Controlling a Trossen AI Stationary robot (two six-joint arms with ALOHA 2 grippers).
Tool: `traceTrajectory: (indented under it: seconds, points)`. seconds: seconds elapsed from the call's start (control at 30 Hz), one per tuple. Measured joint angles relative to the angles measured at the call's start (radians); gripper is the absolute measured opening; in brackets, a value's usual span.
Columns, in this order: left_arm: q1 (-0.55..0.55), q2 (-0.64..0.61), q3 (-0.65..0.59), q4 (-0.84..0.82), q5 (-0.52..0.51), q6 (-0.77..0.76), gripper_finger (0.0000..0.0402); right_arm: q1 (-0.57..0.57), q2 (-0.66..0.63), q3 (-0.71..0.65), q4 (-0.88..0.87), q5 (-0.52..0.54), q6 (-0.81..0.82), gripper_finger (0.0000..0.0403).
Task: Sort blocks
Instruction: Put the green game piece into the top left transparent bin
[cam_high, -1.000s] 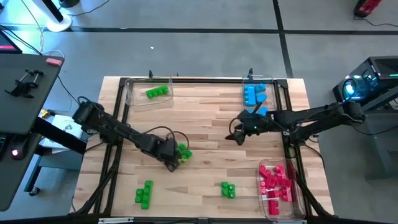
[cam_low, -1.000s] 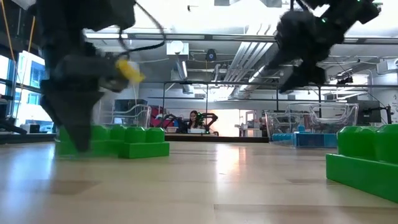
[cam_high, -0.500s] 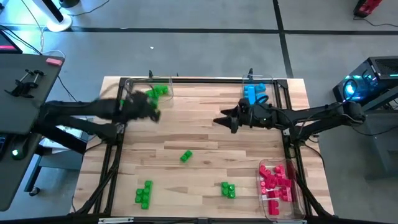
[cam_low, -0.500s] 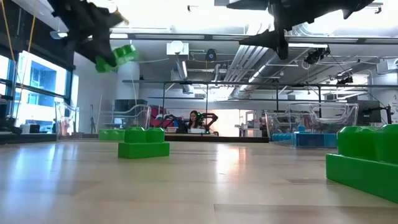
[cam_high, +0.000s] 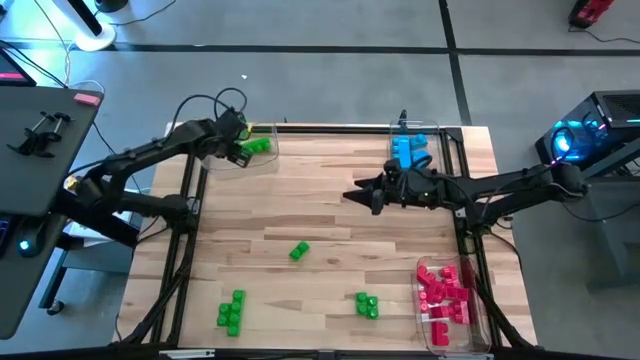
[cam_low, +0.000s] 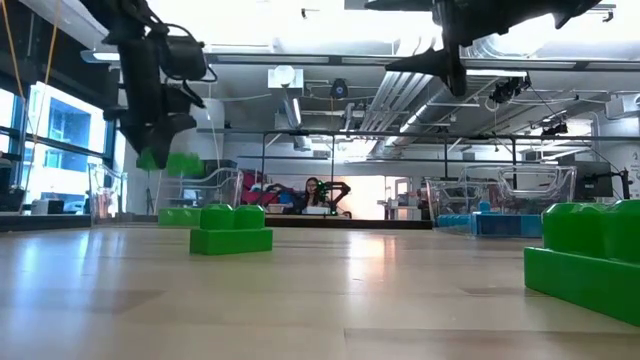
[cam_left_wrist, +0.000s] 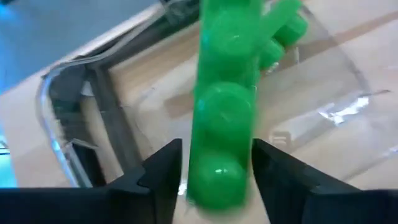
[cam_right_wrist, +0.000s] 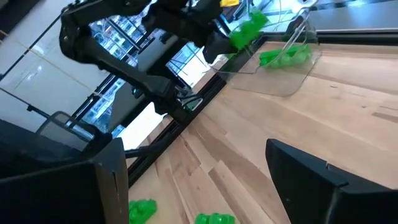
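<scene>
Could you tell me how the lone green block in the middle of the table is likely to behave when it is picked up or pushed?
The green block looks like moulded plastic, so probably stiff and light. It lies flat on the wooden table, so it would likely slide rather than roll. Its flat sides should suit a pinch, as with the green piece between the left tool's fingers.

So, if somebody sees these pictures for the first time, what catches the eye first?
Probably the left gripper holding a green block over the clear tray at the table's far left corner. Then the pink blocks filling the near right tray, and the right gripper hovering open mid-table.
</scene>
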Motion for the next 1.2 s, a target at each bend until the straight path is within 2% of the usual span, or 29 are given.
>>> traceTrajectory:
  seconds: [0.2,0.27,0.37,0.47,0.57,0.67,0.83,0.97,1.07,1.2]
  points:
    - [0.001,0.006,0.085,-0.014,0.116,0.025,0.0234,0.015,0.0,0.0,-0.001,0.0,-0.004,0.0254]
    - [0.0,-0.005,0.124,-0.029,0.182,0.005,0.0246,0.015,0.0,0.0,-0.005,0.0,-0.006,0.0254]
    - [-0.018,-0.037,0.152,-0.031,0.387,-0.038,0.0253,0.014,0.0,0.0,-0.021,0.001,-0.008,0.0254]
    - [-0.108,-0.09,0.132,-0.043,0.556,-0.102,0.0253,0.012,0.0,0.0,-0.043,0.001,-0.008,0.0254]
    - [-0.293,-0.159,0.085,-0.084,0.594,-0.203,0.0251,0.013,0.0,0.0,-0.071,0.0,-0.008,0.0254]
    - [-0.556,-0.221,0.023,-0.1,0.587,-0.409,0.025,0.013,0.0,0.0,-0.108,0.0,-0.008,0.0254]
    - [-1.084,-0.25,-0.078,-0.048,0.443,-0.908,0.025,0.013,0.0,-0.001,-0.178,0.0,-0.009,0.0254]
    - [-1.455,-0.172,-0.136,0.197,0.312,-1.312,0.025,0.013,0.0,-0.002,-0.228,-0.003,-0.036,0.0254]
    - [-1.615,-0.047,-0.134,0.317,0.241,-1.608,0.025,0.012,0.0,-0.002,-0.25,-0.005,-0.055,0.0254]
    - [-1.694,0.137,-0.096,0.32,0.278,-1.868,0.025,0.012,0.0,-0.002,-0.262,-0.005,-0.083,0.0254]
